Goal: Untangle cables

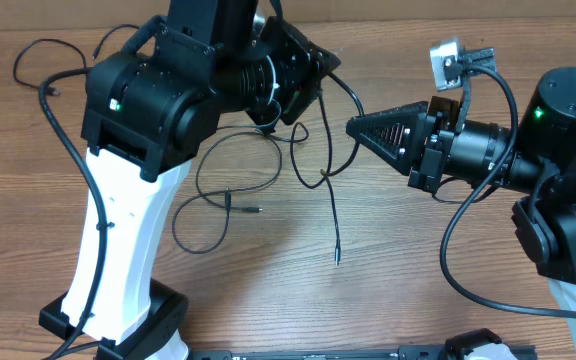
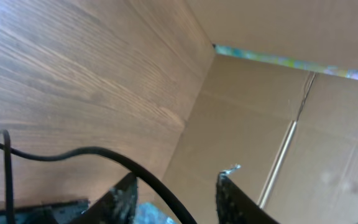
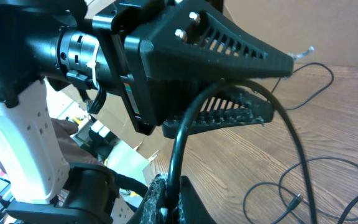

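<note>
Wood tabletop (image 1: 418, 280). Loose cables (image 1: 230, 200) lie at centre, one strand straight toward the near edge. My right hand (image 1: 353, 127) pinched shut on one of them. My left hand (image 2: 176, 180) farther back, jaws partly apart. Behind, cardboard wall (image 2: 260, 112).

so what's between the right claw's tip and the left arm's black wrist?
Thin black cord strands cross the brown wooden tabletop there; the overhead view shows it.

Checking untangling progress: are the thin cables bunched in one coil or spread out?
Spread out: the cables lie as loose loops and strands across the table, though several cross near the middle.
</note>
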Motion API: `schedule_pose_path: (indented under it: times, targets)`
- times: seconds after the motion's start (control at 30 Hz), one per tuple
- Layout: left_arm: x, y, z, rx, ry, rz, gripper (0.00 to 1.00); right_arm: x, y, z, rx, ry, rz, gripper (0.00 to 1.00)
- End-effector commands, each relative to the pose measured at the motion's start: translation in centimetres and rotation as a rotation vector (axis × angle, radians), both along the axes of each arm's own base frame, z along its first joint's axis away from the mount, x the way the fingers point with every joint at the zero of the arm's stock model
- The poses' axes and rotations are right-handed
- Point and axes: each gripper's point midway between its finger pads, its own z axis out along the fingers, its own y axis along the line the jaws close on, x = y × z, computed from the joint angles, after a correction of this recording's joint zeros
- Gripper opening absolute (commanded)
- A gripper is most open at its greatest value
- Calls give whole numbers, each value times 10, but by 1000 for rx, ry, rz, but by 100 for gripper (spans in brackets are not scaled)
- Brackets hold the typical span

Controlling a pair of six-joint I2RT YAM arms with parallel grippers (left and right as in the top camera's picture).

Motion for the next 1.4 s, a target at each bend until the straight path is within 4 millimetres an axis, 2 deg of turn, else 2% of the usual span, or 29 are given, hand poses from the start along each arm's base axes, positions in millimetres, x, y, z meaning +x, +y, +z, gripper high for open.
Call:
schedule_pose_path:
  times: [0.0, 0.23, 0.43, 0.5, 0.6, 0.63, 0.67, 0.97, 1.1, 1.23, 1.3, 1.37]
  targets:
    - [-3, -8, 0, -35, 32, -36, 35, -3, 0, 4, 8, -8, 13, 4]
    - [-3, -7, -1, -32, 32, -34, 4, -3, 0, 4, 8, -8, 13, 4]
    - [-4, -7, -2, -30, 36, -32, 5, -3, 0, 3, 7, -4, 13, 4]
    - [-3, -6, -2, -29, 36, -32, 24, -3, 0, 3, 6, -2, 13, 4]
    - [0, -3, -1, -30, 31, -20, 26, -4, 0, 2, 2, -5, 15, 4]
    - [2, -1, -1, -34, 33, -13, 30, -4, 0, 2, 0, -12, 17, 4]
    - [3, 1, 0, -43, 40, -14, 39, -6, 1, 2, -3, -30, 33, 4]
    - [-6, -1, 8, -124, 83, -94, 37, -10, 3, 7, 4, -67, 66, 4]
    - [-13, -6, 11, -151, 97, -132, 45, -14, 5, 13, 17, -97, 92, 4]
    - [-23, -12, 16, -191, 118, -191, 45, -13, 5, 14, 19, -106, 92, 4]
    - [-23, -12, 16, -194, 119, -195, 42, -13, 5, 16, 21, -113, 93, 4]
    - [-23, -11, 15, -189, 118, -188, 34, -14, 5, 16, 23, -114, 98, 4]
